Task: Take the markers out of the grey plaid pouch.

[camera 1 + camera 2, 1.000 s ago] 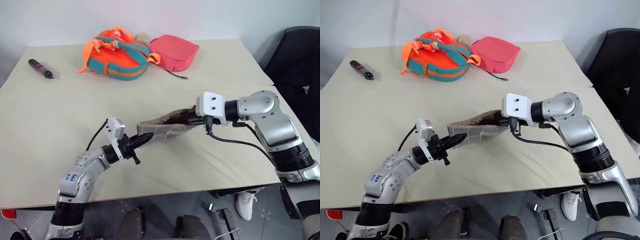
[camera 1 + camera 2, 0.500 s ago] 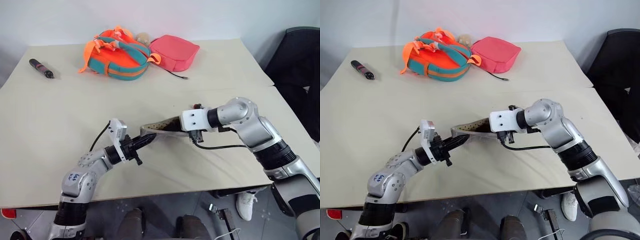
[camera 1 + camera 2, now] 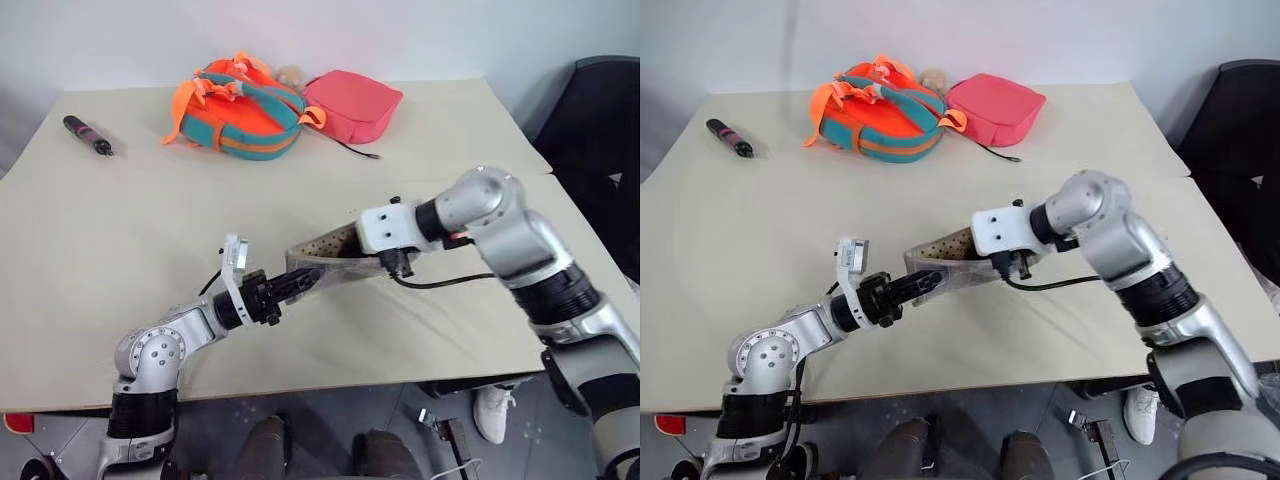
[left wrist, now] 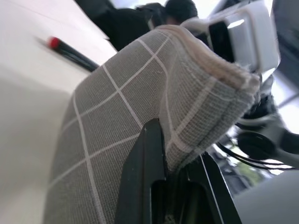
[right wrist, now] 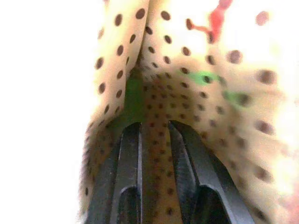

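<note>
Over the table [image 3: 120, 260], pouch [image 3: 325, 262] lifted with mouth toward right arm, long axis running between arms, left pincer [image 3: 300, 283] clamped on its closed end, right pincer [image 5: 154, 133] slightly apart inside, green marker [image 5: 133, 95] just ahead of its tips.

Bare table [image 3: 120, 240] surrounds the pouch [image 3: 325, 262] except for a black marker with a red end by the right arm; backpack [image 3: 235, 110] and pink bag [image 3: 355, 100] sit well behind.

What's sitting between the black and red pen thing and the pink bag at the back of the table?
The orange and teal backpack lies between the pen-like tool and the pink pouch, touching the pouch, as the left eye view shows.
</note>
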Action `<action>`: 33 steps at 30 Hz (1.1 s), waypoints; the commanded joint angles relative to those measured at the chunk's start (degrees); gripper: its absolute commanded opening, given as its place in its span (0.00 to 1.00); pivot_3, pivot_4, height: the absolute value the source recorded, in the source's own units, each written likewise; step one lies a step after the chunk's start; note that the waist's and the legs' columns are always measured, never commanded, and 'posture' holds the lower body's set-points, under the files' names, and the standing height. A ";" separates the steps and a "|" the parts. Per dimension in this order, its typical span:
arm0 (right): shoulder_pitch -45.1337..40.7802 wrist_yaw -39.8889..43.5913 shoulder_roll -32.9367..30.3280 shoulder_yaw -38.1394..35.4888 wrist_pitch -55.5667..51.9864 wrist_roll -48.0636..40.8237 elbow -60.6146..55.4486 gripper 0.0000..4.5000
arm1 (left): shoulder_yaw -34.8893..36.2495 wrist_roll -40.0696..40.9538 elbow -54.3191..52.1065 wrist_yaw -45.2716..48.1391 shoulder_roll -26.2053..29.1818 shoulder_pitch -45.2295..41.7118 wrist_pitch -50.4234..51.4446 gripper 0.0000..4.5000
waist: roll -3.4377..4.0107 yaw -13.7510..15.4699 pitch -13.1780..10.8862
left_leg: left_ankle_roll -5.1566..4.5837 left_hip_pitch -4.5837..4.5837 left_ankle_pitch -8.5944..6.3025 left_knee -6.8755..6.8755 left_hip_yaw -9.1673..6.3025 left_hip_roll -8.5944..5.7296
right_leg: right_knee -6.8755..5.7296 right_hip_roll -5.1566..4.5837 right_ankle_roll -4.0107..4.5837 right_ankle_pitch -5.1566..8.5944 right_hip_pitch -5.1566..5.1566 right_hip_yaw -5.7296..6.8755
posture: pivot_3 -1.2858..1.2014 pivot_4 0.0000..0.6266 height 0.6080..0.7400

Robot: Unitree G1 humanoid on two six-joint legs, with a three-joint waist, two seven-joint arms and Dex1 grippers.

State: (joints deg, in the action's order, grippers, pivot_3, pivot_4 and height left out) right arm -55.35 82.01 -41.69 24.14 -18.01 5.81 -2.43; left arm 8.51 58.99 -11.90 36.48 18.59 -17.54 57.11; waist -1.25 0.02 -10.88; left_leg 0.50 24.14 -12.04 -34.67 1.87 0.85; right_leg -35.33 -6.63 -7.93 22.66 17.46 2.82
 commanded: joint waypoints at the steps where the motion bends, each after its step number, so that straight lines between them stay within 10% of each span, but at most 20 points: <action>1: -0.23 4.80 -3.88 -2.78 -5.57 -3.89 -5.70 0.21 | 0.68 6.82 0.37 1.15 -0.92 -0.88 4.01 0.00 | 0.00 -0.07 0.00 | 0.00 0.00 0.00 0.00 0.01 0.00 | 0.00 0.01 0.00 0.00 0.00 0.00 | 0.52 0.24 1.00; 4: 0.71 4.45 -4.04 -1.14 -7.24 -4.31 -7.70 0.21 | -0.37 3.18 0.84 1.32 -0.88 0.14 1.47 0.00 | 0.00 -0.30 0.00 | 0.02 -0.02 -0.01 0.01 0.01 0.04 | 0.01 0.03 0.00 0.00 0.02 -0.02 | 0.52 0.24 1.00; 7: 5.61 2.39 -2.79 4.83 -5.32 -0.39 -8.67 0.21 | -9.26 -17.72 1.33 3.70 3.32 3.02 -17.41 0.00 | -0.03 -0.22 0.02 | 0.09 -0.10 -0.04 0.04 0.07 0.06 | 0.03 0.07 0.01 0.00 -0.01 -0.04 | 0.52 0.24 1.00; 20: 6.71 -3.35 -0.01 6.02 -2.11 4.95 -2.55 0.21 | -9.84 -21.92 -2.85 5.99 3.18 6.28 -25.93 0.00 | -0.04 -0.19 0.03 | 0.12 -0.04 -0.08 0.06 0.13 0.09 | 0.18 0.05 0.07 -0.03 0.02 -0.06 | 0.52 0.24 1.00; 28: 6.82 -4.22 0.48 6.19 -1.24 5.59 -2.96 0.68 | -9.88 -22.33 -2.51 6.33 3.09 6.33 -25.90 0.00 | -0.04 -0.22 0.03 | 0.10 -0.04 -0.09 0.04 0.13 0.10 | 0.17 0.06 0.07 -0.04 0.00 -0.05 | 0.52 0.24 1.00; 33: 7.09 -5.77 1.70 7.53 0.93 7.63 -0.49 0.68 | -9.83 -22.27 -2.17 6.23 3.12 6.33 -25.59 0.00 | -0.03 -0.24 0.03 | 0.10 -0.05 -0.09 0.04 0.13 0.10 | 0.16 0.07 0.07 -0.04 0.01 -0.05 | 0.52 0.24 1.00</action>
State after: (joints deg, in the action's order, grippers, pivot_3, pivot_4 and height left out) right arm -48.45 77.21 -40.28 31.08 -17.78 11.94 -3.93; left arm -2.31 36.65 -12.81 42.50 21.39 -11.60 31.92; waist -1.28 -0.23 -10.85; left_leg 0.59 24.09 -12.13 -34.63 2.00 0.95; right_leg -35.17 -6.57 -7.87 22.62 17.47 2.77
